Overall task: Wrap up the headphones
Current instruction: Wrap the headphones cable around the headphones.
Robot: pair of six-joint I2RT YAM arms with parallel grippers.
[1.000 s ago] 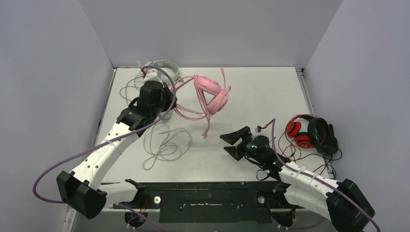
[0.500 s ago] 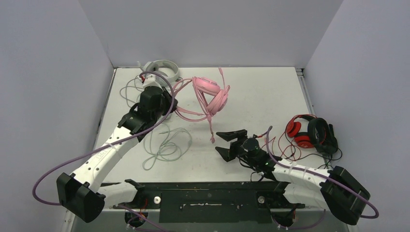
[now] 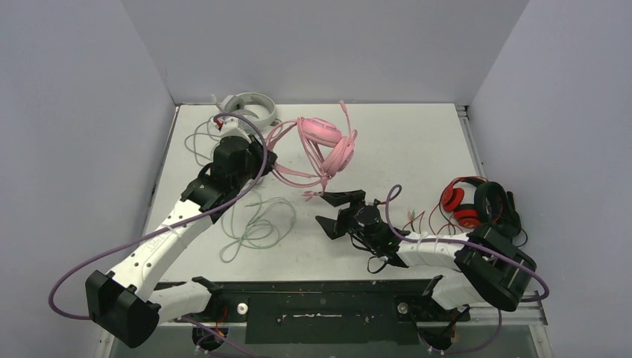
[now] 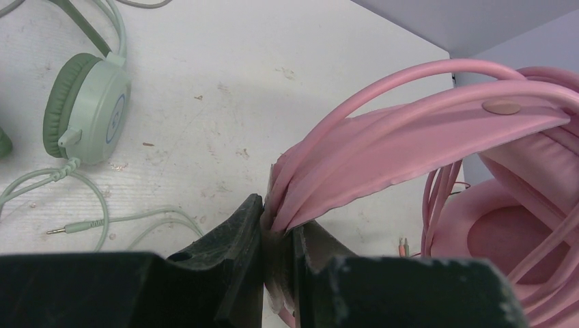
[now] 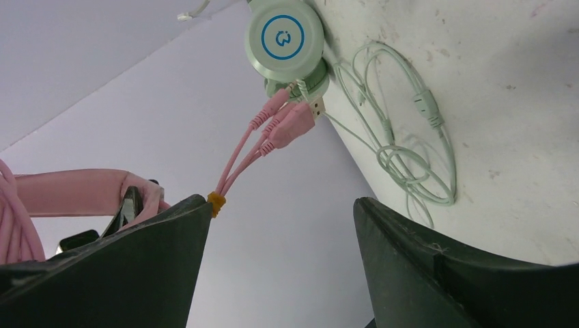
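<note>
The pink headphones [image 3: 328,145] hang above the table's middle, and my left gripper [image 3: 261,160] is shut on their headband [image 4: 410,137]. In the left wrist view the jaws pinch the band's end [image 4: 283,212]. Pink cable loops [image 3: 291,175] trail down from the headset, and its pink plugs [image 5: 290,123] hang just past my right gripper [image 5: 280,205]. That gripper [image 3: 322,207] is open, with an orange cable tie [image 5: 216,200] at its left fingertip. The mint green headphones [image 4: 89,109] lie under the left arm. The pale headphones [image 3: 250,104] sit at the back edge.
A mint green cable [image 3: 253,220] lies tangled left of centre. Red and black headphones [image 3: 481,205] with thin red wires lie by the right edge. Grey walls enclose the table [image 3: 417,142] on three sides.
My right arm has swung left toward the pink cable's end and its jaws have opened wider. The dangling plug end has swung left, ahead of that gripper. The left gripper keeps its hold.
</note>
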